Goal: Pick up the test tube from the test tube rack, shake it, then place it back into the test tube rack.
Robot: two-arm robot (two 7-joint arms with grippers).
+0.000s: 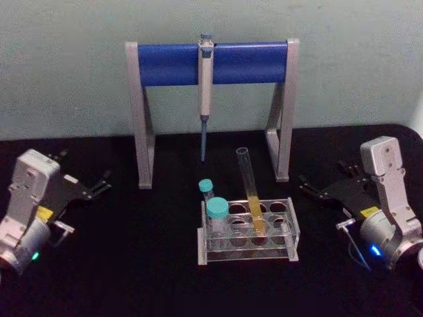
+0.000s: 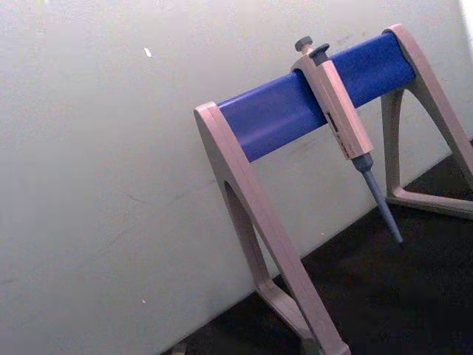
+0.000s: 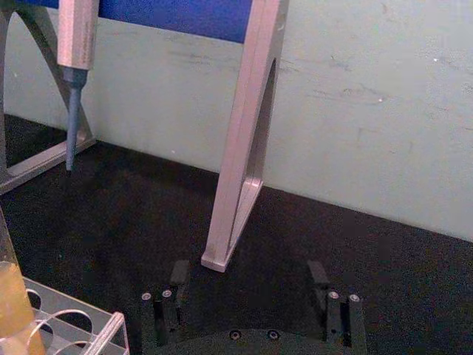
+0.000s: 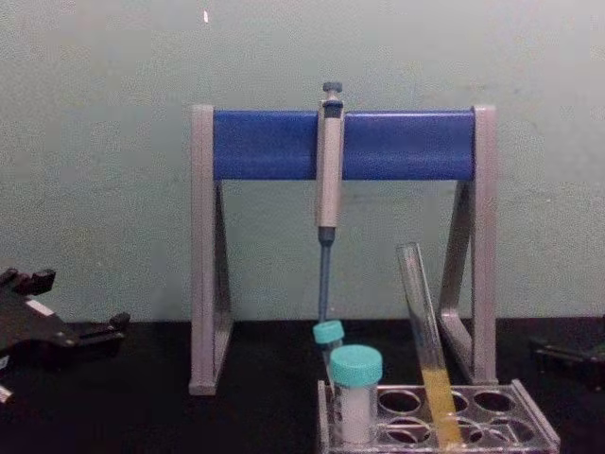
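Observation:
The test tube is a long clear glass tube with yellow liquid in its lower part. It stands leaning in a front hole of the test tube rack, a low clear plastic rack at the table's middle. The chest view shows the test tube tilted in the rack. My left gripper rests open at the far left, well away from the rack. My right gripper sits open to the right of the rack, holding nothing. In the right wrist view its fingers stand wide apart, with the rack's corner nearby.
Two teal-capped vials stand in the rack's left holes. Behind the rack stands a grey-and-blue pipette stand with a pipette hanging from its bar. The tabletop is black, with a pale wall behind.

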